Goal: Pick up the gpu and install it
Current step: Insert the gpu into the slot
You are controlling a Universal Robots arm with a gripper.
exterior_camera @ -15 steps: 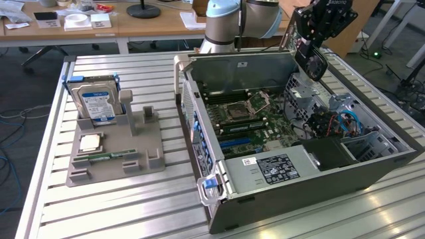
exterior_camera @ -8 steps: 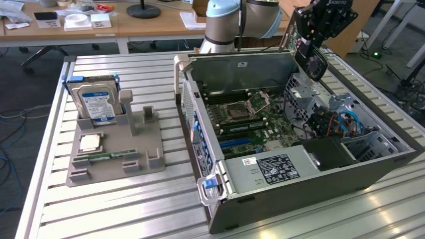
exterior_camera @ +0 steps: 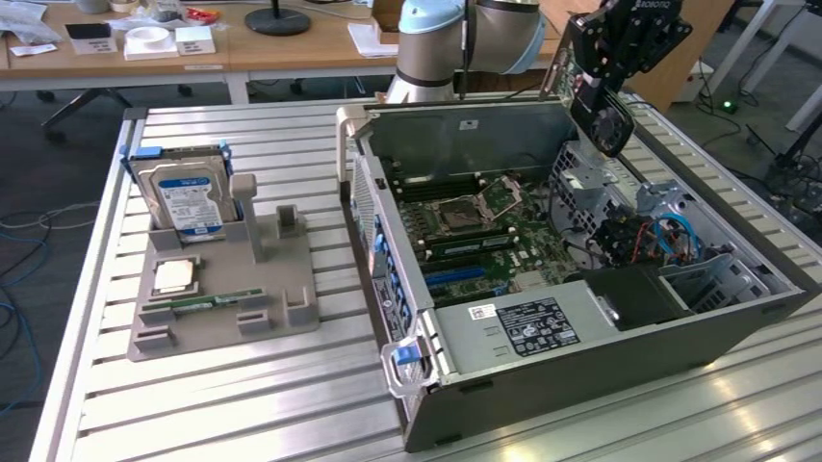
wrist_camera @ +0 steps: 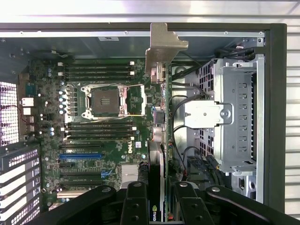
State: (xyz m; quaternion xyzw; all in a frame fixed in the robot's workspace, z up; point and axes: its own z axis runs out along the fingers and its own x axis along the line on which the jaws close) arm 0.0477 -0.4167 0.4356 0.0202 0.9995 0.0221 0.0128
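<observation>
Jaws partly closed, clamping the gpu (wrist_camera: pixel 159 164) edge-on near its middle. Its long axis runs away from them to the silver bracket (wrist_camera: pixel 165 47). It hangs above the open case (exterior_camera: pixel 578 375), over the motherboard (wrist_camera: pixel 117 145), towards the counter's (exterior_camera: pixel 231 404) far edge.

Black gpu (wrist_camera: pixel 157 164) edge-down above case (wrist_camera: pixel 276 117)

You lose one end of the gpu (wrist_camera: pixel 158 154) behind the fingers (wrist_camera: pixel 134 201) of the gripper (wrist_camera: pixel 161 190), which the frame edge crops; the print on the power-supply label (exterior_camera: pixel 529 325) is too small to read.
</observation>
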